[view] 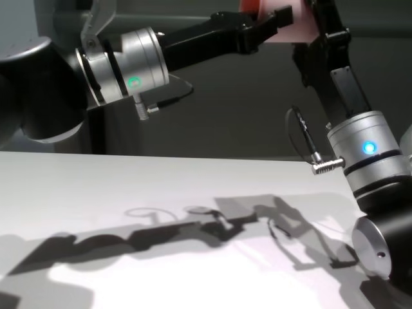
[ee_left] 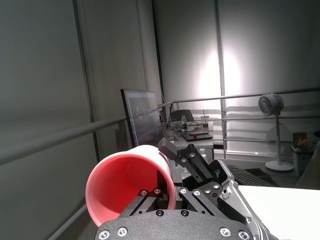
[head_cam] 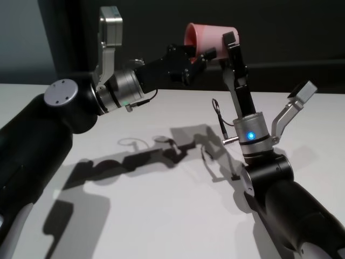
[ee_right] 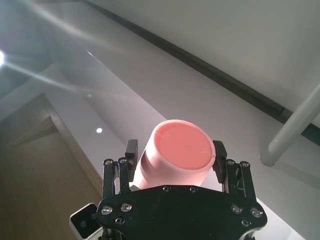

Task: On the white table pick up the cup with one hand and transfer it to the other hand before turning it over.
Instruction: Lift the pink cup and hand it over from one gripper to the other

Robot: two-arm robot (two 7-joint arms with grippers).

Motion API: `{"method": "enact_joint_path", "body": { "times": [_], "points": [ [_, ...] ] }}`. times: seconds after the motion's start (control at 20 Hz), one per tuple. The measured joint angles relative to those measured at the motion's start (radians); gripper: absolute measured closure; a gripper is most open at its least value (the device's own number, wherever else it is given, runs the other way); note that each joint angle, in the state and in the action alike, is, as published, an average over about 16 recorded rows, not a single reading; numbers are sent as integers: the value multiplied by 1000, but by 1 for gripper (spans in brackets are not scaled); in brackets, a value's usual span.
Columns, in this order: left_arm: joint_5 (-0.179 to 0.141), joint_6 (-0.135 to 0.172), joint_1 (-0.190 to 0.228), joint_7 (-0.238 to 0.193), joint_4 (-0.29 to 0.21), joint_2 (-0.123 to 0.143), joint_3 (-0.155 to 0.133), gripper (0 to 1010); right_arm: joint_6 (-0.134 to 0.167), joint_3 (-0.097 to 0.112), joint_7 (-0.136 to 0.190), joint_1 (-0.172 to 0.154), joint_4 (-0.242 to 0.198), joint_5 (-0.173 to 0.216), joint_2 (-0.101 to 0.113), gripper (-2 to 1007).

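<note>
The pink cup (head_cam: 207, 35) is held in the air above the white table (head_cam: 161, 216), lying sideways with its mouth toward my left side. My left gripper (head_cam: 200, 54), the one with the green light, is shut on the cup's rim (ee_left: 125, 185), with one finger inside the mouth and the other outside. My right gripper (head_cam: 230, 42), the one with the blue light, reaches up at a slant from below. It sits around the cup's closed base end (ee_right: 180, 150). In the chest view the cup (view: 283, 14) shows only at the top edge.
Only the arms' shadows (head_cam: 161, 151) lie on the tabletop (view: 161, 193). A dark wall stands behind the table. The left forearm is above the table's left and middle, the right one above its right.
</note>
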Motion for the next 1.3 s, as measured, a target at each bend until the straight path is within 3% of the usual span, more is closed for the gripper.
{"method": "enact_joint_path", "body": {
  "times": [0.5,1.3],
  "points": [
    [0,0,0,0,0,0,0,955,-1,0,0,0,1,2,1,189],
    [0,0,0,0,0,0,0,955,-1,-1,2,0,2,4,1,218]
  ]
}}
